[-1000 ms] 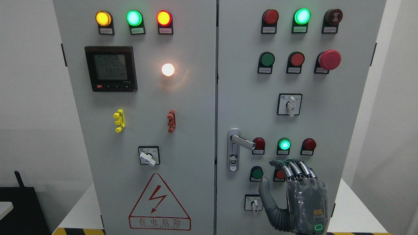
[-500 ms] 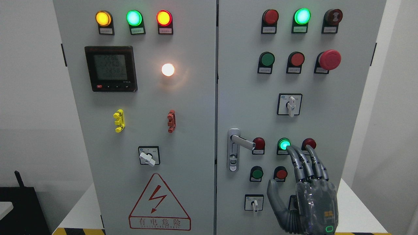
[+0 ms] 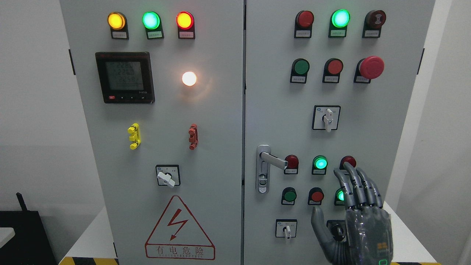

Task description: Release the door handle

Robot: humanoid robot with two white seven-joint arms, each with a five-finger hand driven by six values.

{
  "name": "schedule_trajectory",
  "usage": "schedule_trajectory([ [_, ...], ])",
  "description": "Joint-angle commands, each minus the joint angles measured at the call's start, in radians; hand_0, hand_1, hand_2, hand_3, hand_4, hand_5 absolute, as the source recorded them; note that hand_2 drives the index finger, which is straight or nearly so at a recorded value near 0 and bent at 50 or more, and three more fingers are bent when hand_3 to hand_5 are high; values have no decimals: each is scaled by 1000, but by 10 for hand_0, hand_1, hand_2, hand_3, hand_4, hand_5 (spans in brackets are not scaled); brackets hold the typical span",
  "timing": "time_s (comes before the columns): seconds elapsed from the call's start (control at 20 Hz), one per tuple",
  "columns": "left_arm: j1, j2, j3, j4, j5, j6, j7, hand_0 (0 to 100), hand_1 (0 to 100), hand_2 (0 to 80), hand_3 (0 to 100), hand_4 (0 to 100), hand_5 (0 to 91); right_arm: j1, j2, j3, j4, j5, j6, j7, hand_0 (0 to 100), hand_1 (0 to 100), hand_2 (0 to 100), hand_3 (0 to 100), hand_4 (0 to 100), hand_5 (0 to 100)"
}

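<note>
The right hand (image 3: 355, 217) is well apart from the door handle (image 3: 270, 161), down to its right, fingers (image 3: 362, 186) straight and holding nothing; the handle appears released.

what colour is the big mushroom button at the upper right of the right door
Red, on the mushroom button; the head view, the only one, shows it clearly.

The right hand (image 3: 355, 217) rises from the lower right, palm turned away, fingers (image 3: 355, 184) straight and spread, holding nothing.
</note>
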Motion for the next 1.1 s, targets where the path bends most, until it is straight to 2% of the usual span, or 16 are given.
schedule_trajectory([
  [0.0, 0, 0, 0, -9, -28, -1, 1, 120, 389, 0, 0, 0, 0, 7, -2, -5, -9, -1, -3, 0, 565, 215, 0, 9, 0, 0],
  [1.05, -2, 0, 0, -9, -28, -1, 1, 120, 389, 0, 0, 0, 0, 4, -5, 3, -18, -4, -3, 2, 531, 257, 34, 64, 0, 0],
])
